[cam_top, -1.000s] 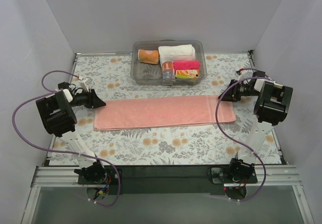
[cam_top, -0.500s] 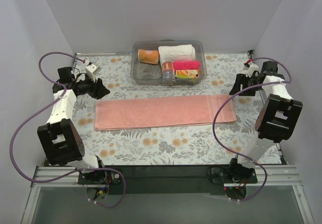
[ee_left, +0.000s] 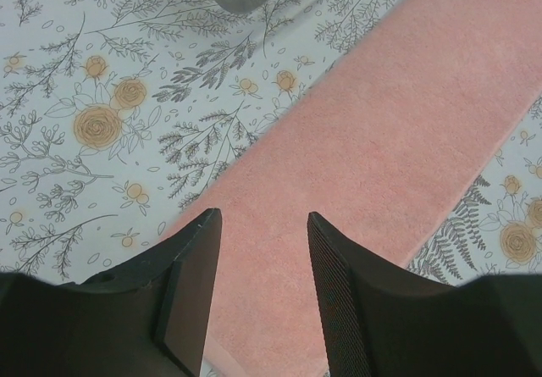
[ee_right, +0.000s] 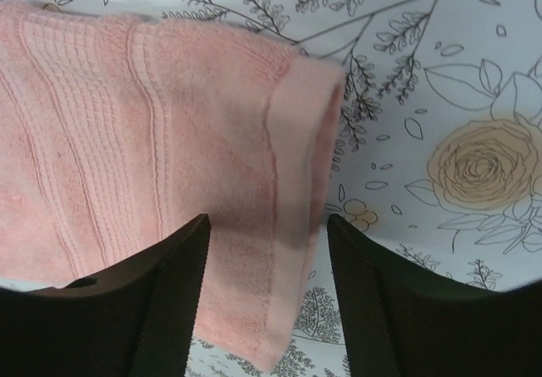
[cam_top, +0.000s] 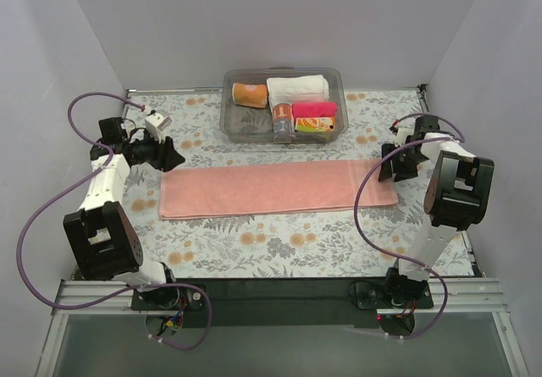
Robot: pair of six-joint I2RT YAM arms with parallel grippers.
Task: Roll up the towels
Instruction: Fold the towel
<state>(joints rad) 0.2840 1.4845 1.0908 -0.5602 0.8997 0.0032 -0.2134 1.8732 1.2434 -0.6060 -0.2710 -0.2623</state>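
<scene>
The salmon-pink towel (cam_top: 278, 187) lies folded into a long flat strip across the middle of the floral table. My left gripper (cam_top: 172, 158) is open well above its left end; the left wrist view shows the towel (ee_left: 381, 148) between and under the open fingers (ee_left: 182, 292). My right gripper (cam_top: 391, 169) is open over the right end; the right wrist view shows the hemmed edge (ee_right: 279, 191) between its fingers (ee_right: 356, 301). Neither holds anything. The teal-red-white patterned cloth (cam_top: 283, 121) sits rolled in the bin.
A clear plastic bin (cam_top: 230, 114) stands at the back centre with an orange roll (cam_top: 249, 94), a white rolled towel (cam_top: 297, 87), a hot-pink roll (cam_top: 314, 108) and an orange-yellow patterned roll (cam_top: 314, 124). Grey walls enclose the table on three sides.
The left gripper has risen well above the towel's left end. The right gripper has dropped closer to the right edge. The towel has not moved.
</scene>
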